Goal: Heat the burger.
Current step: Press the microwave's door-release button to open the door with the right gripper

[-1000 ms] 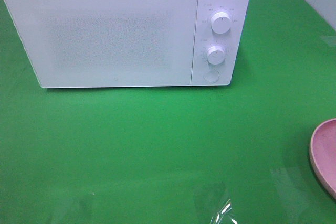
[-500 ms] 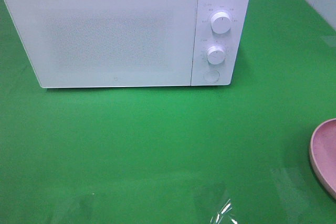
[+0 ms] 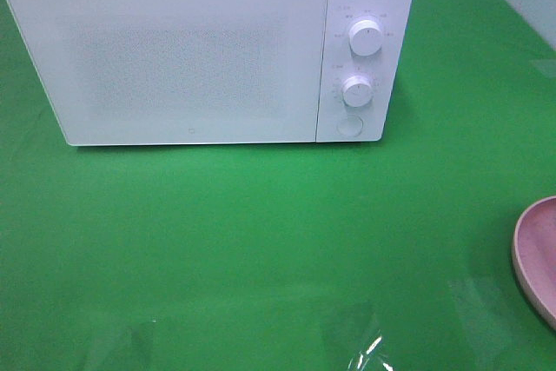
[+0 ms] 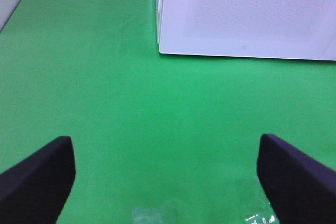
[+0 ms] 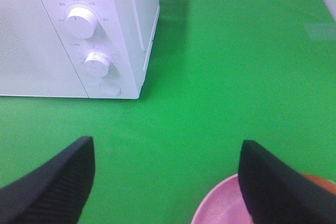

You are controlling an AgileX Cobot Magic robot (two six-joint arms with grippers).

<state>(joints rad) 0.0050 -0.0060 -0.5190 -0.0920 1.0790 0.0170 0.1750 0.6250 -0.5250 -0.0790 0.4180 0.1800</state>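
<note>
Left wrist view: we log left gripper [image 4: 164, 139], jaws spread, empty, over green surface [image 4: 105, 77]; right gripper [image 5: 167, 141] likewise, above pink plate [image 5: 220, 208], facing microwave [image 5: 42, 35].

The left gripper [image 4: 165, 150] is seen spread wide over the green tabletop [image 4: 94, 77], with the white microwave [image 4: 247, 14] set beyond it.

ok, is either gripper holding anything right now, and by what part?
Nothing held. The left gripper and right gripper are both open, jaws empty above the green table.
</note>
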